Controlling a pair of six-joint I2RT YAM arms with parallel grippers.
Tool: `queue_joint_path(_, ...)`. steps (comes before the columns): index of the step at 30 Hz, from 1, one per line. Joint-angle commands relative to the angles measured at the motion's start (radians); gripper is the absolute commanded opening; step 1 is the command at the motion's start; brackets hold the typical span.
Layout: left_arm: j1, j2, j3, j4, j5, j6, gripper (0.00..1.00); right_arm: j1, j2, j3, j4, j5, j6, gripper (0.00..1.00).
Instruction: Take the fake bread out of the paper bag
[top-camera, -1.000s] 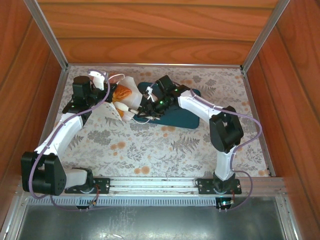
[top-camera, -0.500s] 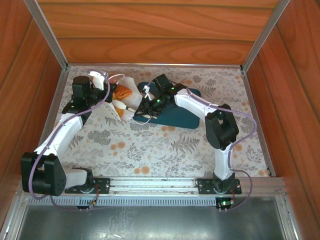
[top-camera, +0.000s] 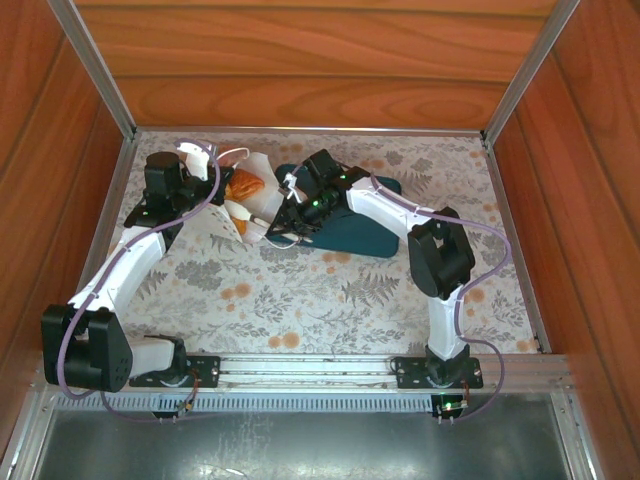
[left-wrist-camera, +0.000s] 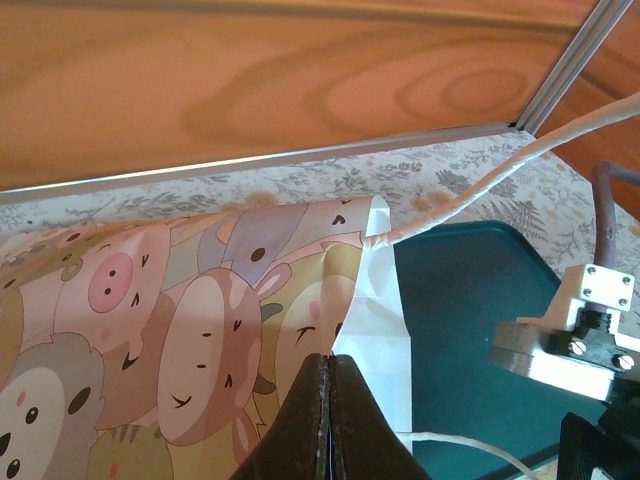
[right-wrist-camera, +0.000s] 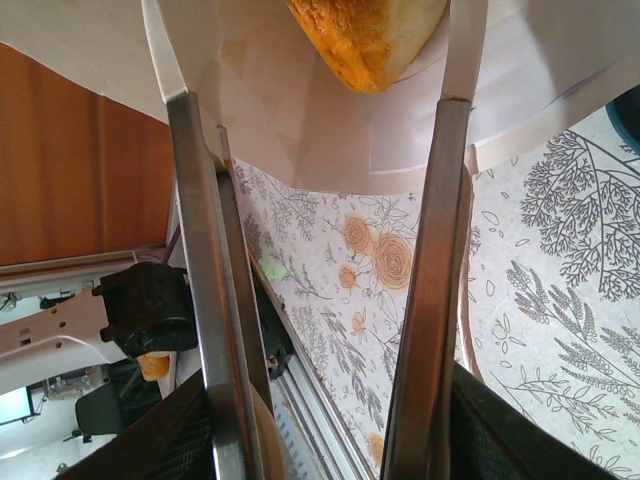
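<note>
Top external shows us the paper bag at far left, just beside the tray, with fake bread in its mouth. Our left gripper is clamped on the bag's edge (the cartoon-animal side). Our right gripper has its jaws apart, straddling one piece without squeezing it.

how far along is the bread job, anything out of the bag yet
Nothing looks out yet: the fake bread I can see sits inside the paper bag. In hand: the left gripper is shut on the bag's edge, while the right gripper reaches into the mouth, jaws open either side of a piece, not gripping. Left: close, pull it out, then the rest.
</note>
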Motion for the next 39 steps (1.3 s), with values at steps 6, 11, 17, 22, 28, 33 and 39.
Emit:
queue_joint_path(6, -0.004, -0.028, 0.003, 0.052, 0.015, 0.004, 0.00, 0.009, 0.002, 0.030, -0.046, -0.043, -0.041, 0.45)
queue_joint_path(11, -0.004, -0.029, 0.004, 0.052, 0.005, 0.004, 0.00, 0.009, -0.001, 0.036, -0.098, -0.008, -0.066, 0.32)
queue_joint_path(17, -0.004, -0.028, 0.003, 0.052, -0.032, 0.004, 0.00, 0.008, -0.037, 0.042, -0.096, 0.024, -0.059, 0.20)
queue_joint_path(22, -0.004, -0.030, -0.003, 0.051, -0.059, 0.004, 0.00, 0.003, -0.086, 0.042, -0.102, 0.102, -0.055, 0.15)
queue_joint_path(28, -0.004, -0.031, -0.009, 0.051, -0.086, -0.005, 0.00, -0.002, -0.131, 0.028, -0.091, 0.153, -0.038, 0.11)
queue_joint_path(33, -0.004, -0.031, -0.012, 0.049, -0.110, -0.014, 0.00, -0.008, -0.155, 0.020, -0.086, 0.174, -0.032, 0.10)
queue_joint_path(39, -0.004, -0.027, -0.011, 0.049, -0.133, -0.024, 0.00, -0.021, -0.202, -0.007, -0.072, 0.197, -0.021, 0.09)
